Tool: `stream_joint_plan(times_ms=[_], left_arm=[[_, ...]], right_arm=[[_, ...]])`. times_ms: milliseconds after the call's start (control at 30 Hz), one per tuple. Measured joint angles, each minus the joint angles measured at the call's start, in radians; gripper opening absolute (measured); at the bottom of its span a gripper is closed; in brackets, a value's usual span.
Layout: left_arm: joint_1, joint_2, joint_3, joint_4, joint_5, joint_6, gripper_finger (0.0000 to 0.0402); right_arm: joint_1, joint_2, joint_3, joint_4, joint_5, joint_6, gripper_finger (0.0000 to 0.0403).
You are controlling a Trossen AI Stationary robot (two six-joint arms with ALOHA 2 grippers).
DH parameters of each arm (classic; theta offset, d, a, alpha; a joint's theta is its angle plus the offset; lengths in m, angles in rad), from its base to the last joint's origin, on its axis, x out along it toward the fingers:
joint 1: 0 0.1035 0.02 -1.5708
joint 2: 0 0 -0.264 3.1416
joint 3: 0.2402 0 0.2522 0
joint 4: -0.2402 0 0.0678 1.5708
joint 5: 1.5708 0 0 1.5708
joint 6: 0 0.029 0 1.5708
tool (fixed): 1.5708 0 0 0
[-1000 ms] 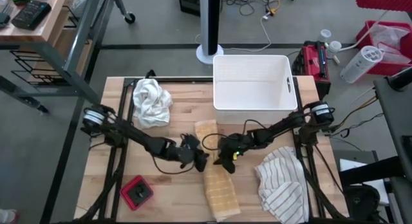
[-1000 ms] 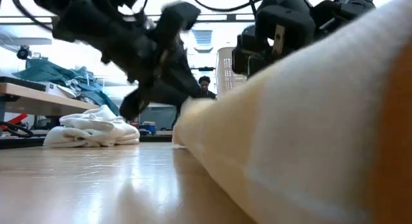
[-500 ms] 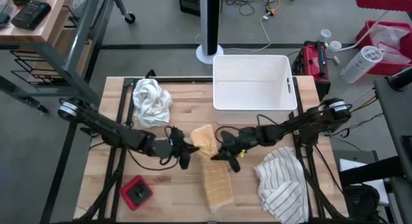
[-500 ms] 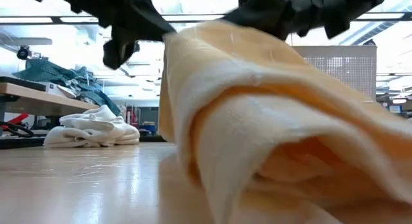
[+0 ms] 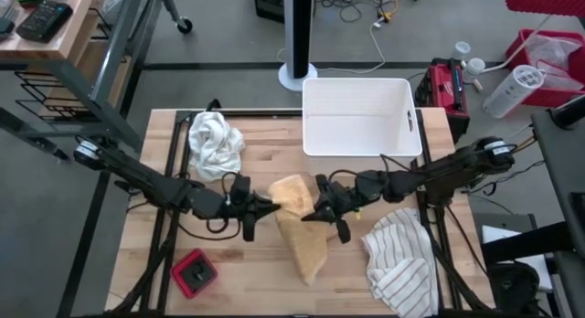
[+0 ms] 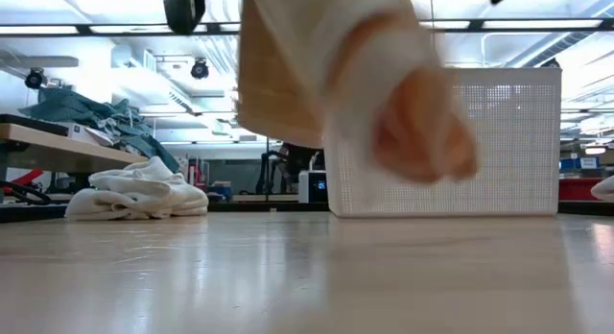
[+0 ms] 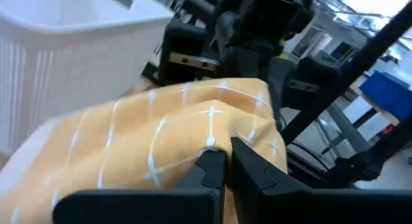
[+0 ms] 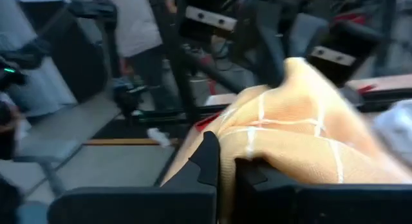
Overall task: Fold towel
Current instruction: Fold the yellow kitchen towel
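Mid-fold: yellow towel [image 5: 297,217] lifted off the desk [image 5: 265,272], in front of the white basket [image 5: 358,117]. Left claw [image 5: 267,206] and right claw [image 5: 311,215] each pinched tight on one towel corner. Next, probably: carrying both corners forward together, laying them level over the hanging end.

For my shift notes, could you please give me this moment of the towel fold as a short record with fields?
towel in work: yellow towel, far end lifted off the table, near end hanging clear of the wood
left gripper: shut on the yellow towel's left corner
right gripper: shut on its right corner
waiting cloths: white towel at back left; striped towel at front right
other items: white basket at back; red box at front left
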Motion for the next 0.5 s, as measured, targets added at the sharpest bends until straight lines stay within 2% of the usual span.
stream_joint_plan(times_ms=[200, 333, 500], left_arm=[[0.014, -0.080, 0.040, -0.049, -0.056, 0.208, 0.0002], [0.028, -0.125, 0.110, -0.127, -0.056, 0.308, 0.0002], [0.032, -0.121, 0.237, -0.296, -0.075, 0.341, 0.0002]], right_arm=[[-0.016, -0.034, 0.099, -0.228, 0.228, -0.172, 0.0000], [-0.024, 0.002, 0.189, -0.284, 0.268, -0.211, 0.0000], [-0.024, 0.064, 0.297, -0.338, 0.274, -0.179, 0.0013]])
